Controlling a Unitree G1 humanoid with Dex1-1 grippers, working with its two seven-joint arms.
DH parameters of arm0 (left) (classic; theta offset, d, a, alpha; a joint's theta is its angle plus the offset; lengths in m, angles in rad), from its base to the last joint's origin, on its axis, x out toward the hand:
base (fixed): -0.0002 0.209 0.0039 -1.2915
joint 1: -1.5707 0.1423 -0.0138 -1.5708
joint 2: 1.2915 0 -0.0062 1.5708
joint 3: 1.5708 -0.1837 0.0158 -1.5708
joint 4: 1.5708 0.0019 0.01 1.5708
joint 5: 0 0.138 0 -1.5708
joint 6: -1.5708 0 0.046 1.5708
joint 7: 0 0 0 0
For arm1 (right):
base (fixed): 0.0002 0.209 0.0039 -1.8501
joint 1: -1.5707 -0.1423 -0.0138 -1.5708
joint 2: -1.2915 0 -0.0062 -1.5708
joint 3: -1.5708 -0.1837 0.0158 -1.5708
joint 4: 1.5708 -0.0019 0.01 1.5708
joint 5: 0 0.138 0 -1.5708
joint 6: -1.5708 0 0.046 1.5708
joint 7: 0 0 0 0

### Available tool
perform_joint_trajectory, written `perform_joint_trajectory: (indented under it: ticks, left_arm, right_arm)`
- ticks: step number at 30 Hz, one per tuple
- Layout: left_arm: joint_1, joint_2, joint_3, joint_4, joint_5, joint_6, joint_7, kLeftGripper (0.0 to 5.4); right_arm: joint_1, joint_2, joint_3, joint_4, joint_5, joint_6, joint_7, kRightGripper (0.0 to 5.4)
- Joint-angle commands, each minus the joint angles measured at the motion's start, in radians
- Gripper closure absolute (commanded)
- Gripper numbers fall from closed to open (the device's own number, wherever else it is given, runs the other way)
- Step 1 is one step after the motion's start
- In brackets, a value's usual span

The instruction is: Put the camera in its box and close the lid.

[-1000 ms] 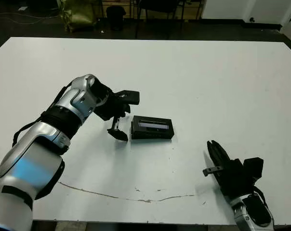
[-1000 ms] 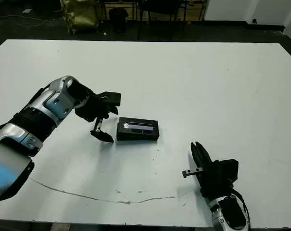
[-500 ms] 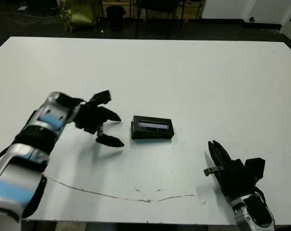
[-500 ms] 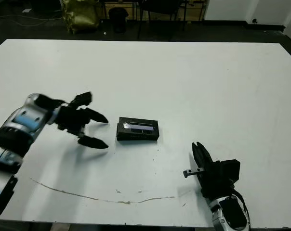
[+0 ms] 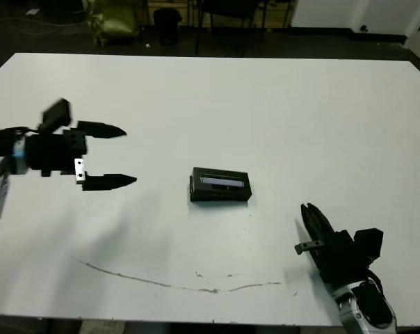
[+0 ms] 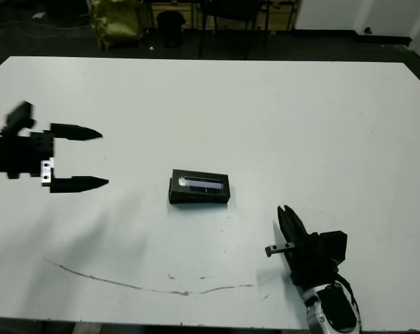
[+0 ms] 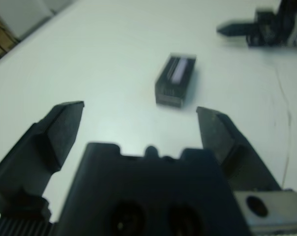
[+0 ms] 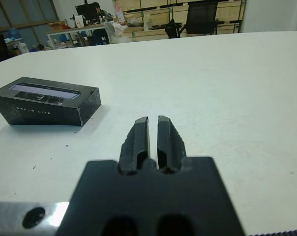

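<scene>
Our white table (image 5: 321, 104) is bare but for one thing. Nearest us, our right gripper (image 5: 309, 215) rests with fingers pressed together. Mid-table sits the box (image 5: 220, 186) with its lid (image 5: 224, 180) on, camera presumably inside, unseen. Farther left, our left gripper (image 5: 119, 155) hangs spread wide. We judge the box light, rigid, glossy; grip its long sides.

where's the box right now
In the left eye view the box, with the lid on it, sits near the table's middle, between the open left gripper and the shut right gripper.
</scene>
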Motion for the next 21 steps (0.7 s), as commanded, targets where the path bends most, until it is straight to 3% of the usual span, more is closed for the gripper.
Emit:
perform_joint_trajectory:
  ticks: [1, 8, 14, 18, 21]
  left_arm:
    - [0.061, -0.061, 0.008, -0.031, -0.02, -0.036, 0.071, 0.01]
    - [0.077, -0.149, -0.05, 0.017, -0.016, -0.176, 0.074, 0.01]
    - [0.018, -0.168, -0.124, 0.107, 0.012, -0.221, 0.015, 0.01]
    - [-0.024, -0.174, -0.162, 0.161, 0.03, -0.245, -0.014, 0.01]
    - [-0.049, -0.17, -0.178, 0.174, 0.038, -0.243, -0.025, 0.01]
  right_arm:
    - [0.009, -0.004, -0.003, 0.035, -0.009, 0.011, -0.001, 5.4]
    - [0.027, -0.005, -0.005, -0.013, -0.025, 0.041, -0.035, 5.4]
    - [0.009, -0.007, -0.011, 0.037, -0.02, -0.011, -0.005, 5.4]
    - [0.02, -0.009, -0.002, -0.001, -0.047, 0.018, -0.033, 5.4]
    - [0.017, -0.001, -0.009, 0.012, -0.004, 0.005, -0.004, 5.4]
